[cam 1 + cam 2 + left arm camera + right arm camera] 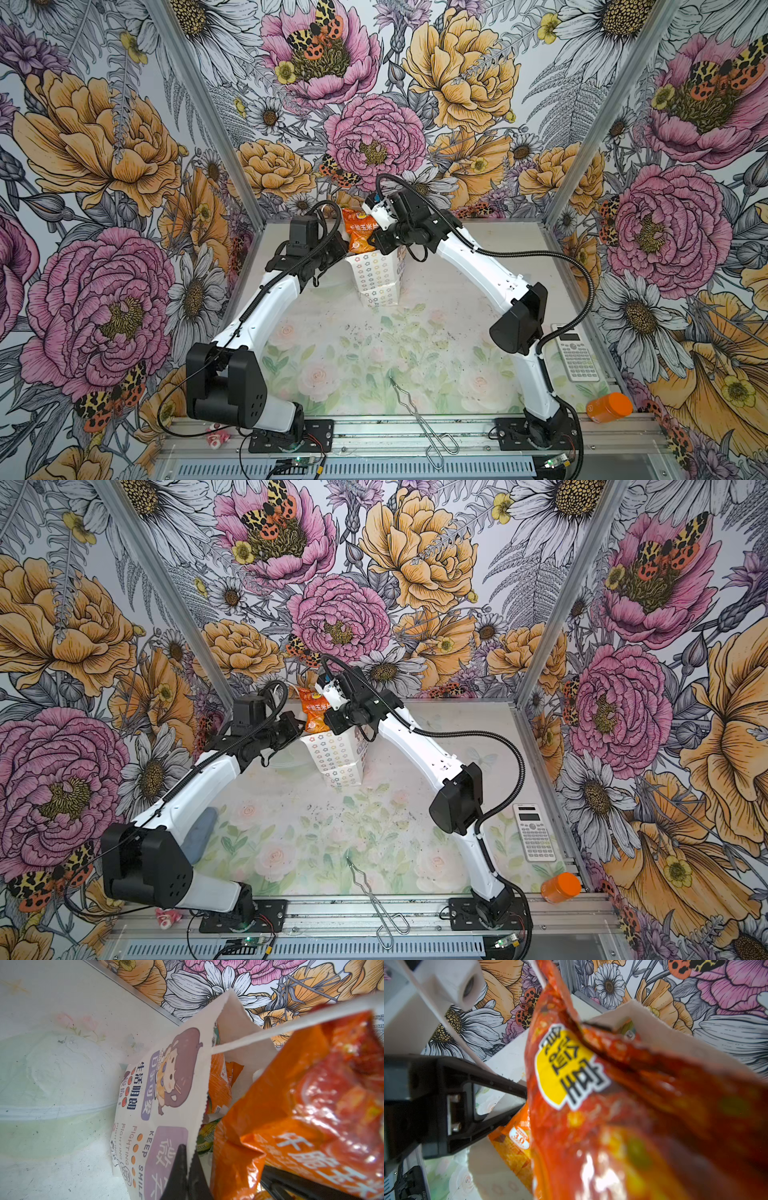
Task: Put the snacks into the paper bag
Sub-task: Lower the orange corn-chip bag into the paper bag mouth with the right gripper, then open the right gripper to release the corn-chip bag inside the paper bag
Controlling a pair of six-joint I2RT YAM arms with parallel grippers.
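Over the bag (376, 278), right gripper (377, 221) is clamped on an orange packet (359, 235), low end at the mouth (other snacks (220, 1084) already inside). Left gripper (188, 1154) pinches the rim. Packet could catch that rim and flop outside, or drag the bag over.

Snack packet (359, 237) over paper bag (378, 278)
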